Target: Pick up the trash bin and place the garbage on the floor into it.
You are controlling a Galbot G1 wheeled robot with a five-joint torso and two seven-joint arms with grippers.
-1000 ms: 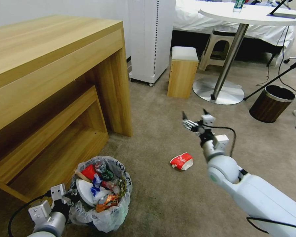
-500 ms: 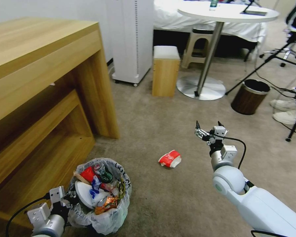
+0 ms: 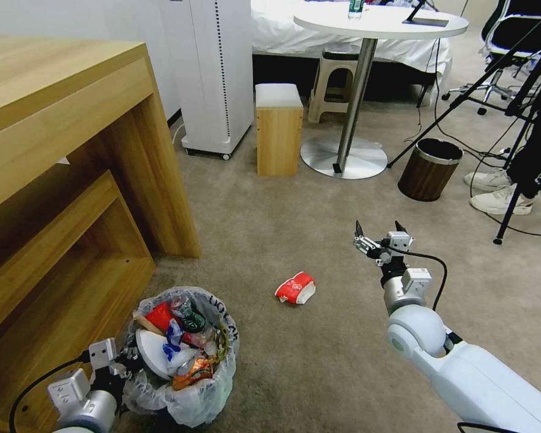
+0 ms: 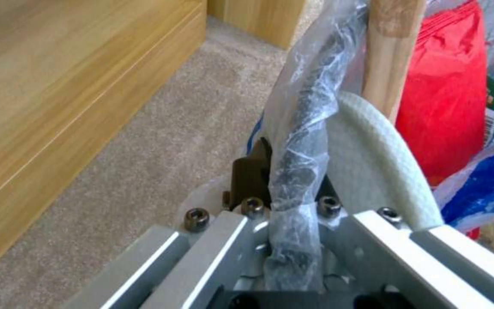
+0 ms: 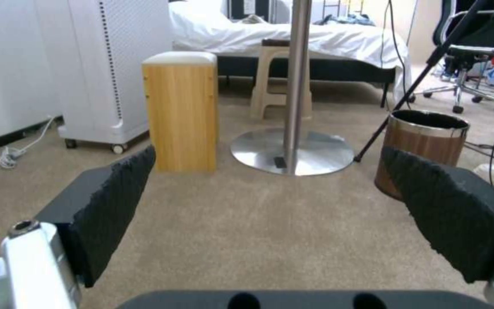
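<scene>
Starting at the far left, a light wooden desk [image 3: 72, 150] with a low shelf takes up that side of the head view, standing on the floor [image 3: 270, 198], a beige short-pile carpet. Near the robot and just right of the desk's shelf is the trash bin [image 3: 213, 394], lined with a crinkly whitish bag bearing black lettering and packed with litter: a red wrapper [image 3: 160, 316], a white slipper [image 3: 152, 353], a blue-and-white wrapper [image 3: 174, 337], an orange wrapper [image 3: 190, 374] and a wooden stick [image 3: 144, 320]. The left gripper [image 3: 123, 361] is at the bin's near-left rim; the left wrist view shows its fingers pressed together on the bag-covered rim [image 4: 301, 171], with the slipper [image 4: 378, 159] and the stick [image 4: 393, 47] just inside.

Right of the bin, lying alone on the carpet, is one piece of the garbage [image 3: 295, 288], a crumpled red and white carton. Farther right and a little beyond it, the right gripper [image 3: 376, 236] hangs above the carpet, apart from the carton, its black pads [image 5: 115, 201] spread wide with nothing between them.

Farther back stand a white appliance on casters [image 3: 213, 72], a small wooden stool [image 3: 278, 129] and a round white table [image 3: 379, 24] on a steel pedestal. To the right of that is a dark wood-grain bin with a metal rim [image 3: 428, 171].
</scene>
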